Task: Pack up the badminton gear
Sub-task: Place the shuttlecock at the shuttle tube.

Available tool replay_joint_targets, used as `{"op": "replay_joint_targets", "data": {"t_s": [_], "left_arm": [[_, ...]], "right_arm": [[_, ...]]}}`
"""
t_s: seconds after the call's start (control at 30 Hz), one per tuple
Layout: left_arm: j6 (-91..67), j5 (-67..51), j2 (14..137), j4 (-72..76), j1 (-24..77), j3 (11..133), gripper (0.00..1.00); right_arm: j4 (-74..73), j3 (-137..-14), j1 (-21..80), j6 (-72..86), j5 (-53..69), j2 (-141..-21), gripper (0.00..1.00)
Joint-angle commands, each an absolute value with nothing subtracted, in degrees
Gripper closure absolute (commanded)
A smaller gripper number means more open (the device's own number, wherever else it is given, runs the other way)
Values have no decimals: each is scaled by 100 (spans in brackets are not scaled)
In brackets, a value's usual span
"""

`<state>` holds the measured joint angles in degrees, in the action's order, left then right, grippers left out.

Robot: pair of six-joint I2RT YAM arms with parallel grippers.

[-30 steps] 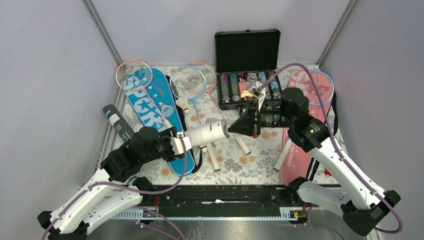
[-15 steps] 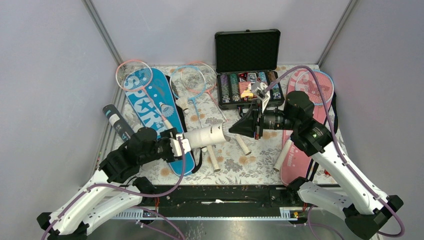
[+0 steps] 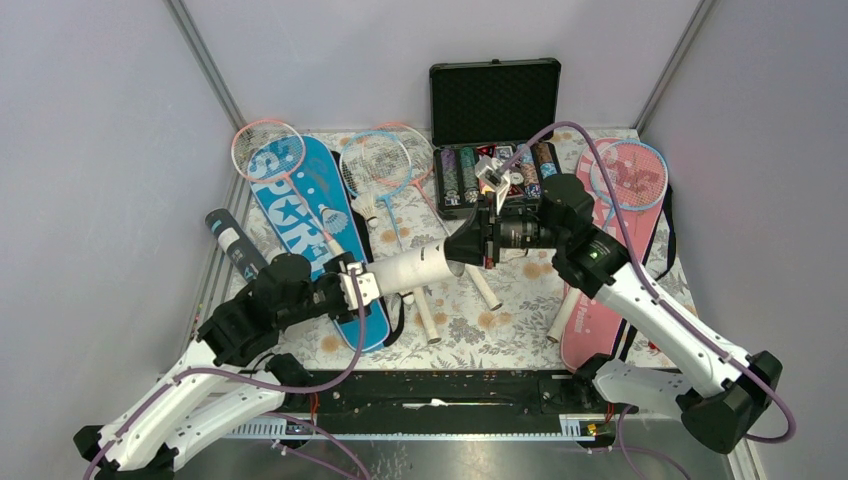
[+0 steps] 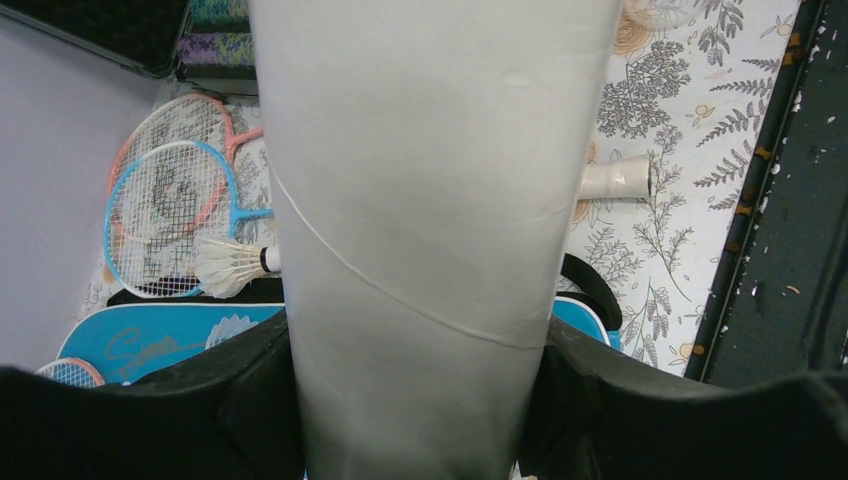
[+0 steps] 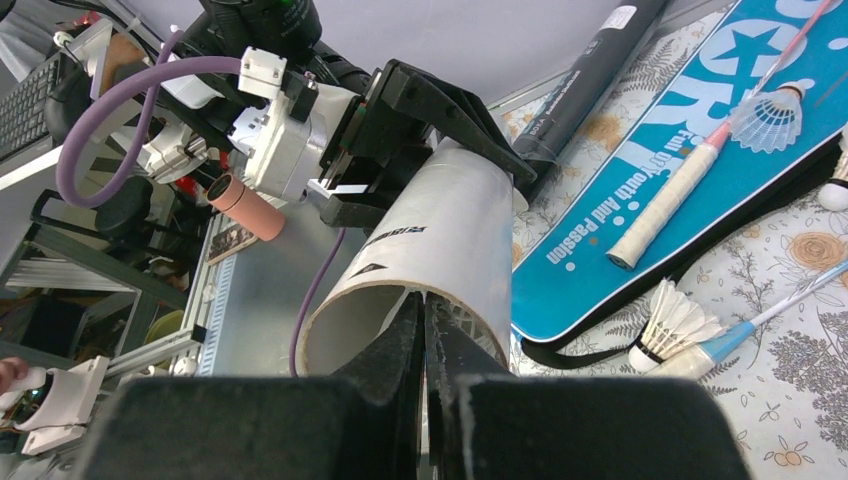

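My left gripper [image 3: 368, 284] is shut on a wide white tube [image 3: 415, 266] and holds it above the table, open end towards the right arm. In the left wrist view the tube [image 4: 420, 200] fills the gap between the fingers [image 4: 250, 400]. My right gripper [image 3: 458, 250] is shut with its tips inside the tube's mouth [image 5: 424, 310]. White shuttlecock feathers [image 5: 470, 322] show inside the mouth beside the fingers. Three more shuttlecocks [image 3: 365, 207] [image 3: 335, 218] lie on the table. The blue cover [image 3: 290, 195] and the pink cover [image 3: 600, 300] lie flat, with rackets [image 3: 375, 165] [image 3: 628, 172] on and near them.
An open black case of poker chips [image 3: 495, 100] stands at the back middle. A dark tube [image 3: 232, 243] lies at the left edge. White racket handles [image 3: 425, 315] [image 3: 485, 290] lie under the raised tube. Grey walls close both sides.
My right gripper has moved left from a small gap away into the tube's open mouth. The left arm has raised the tube a little towards it.
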<state>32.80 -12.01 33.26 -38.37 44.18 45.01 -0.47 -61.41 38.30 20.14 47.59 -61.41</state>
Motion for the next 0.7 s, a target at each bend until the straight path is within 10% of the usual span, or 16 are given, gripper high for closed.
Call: {"op": "replay_joint_targets", "data": {"t_s": [0.0, 0.4, 0.67], "left_arm": [[3166, -1121, 3362, -3113, 4419, 4688, 62], [2675, 437, 3286, -2636, 4411, 4320, 64], [2303, 2527, 3269, -2293, 4307, 4037, 64]], "right_arm": [[580, -6218, 3940, 2328, 4563, -6380, 100], [-446, -6560, 3942, 2534, 2323, -5787, 36], [-113, -6331, 3946, 3191, 592, -5868, 34]]}}
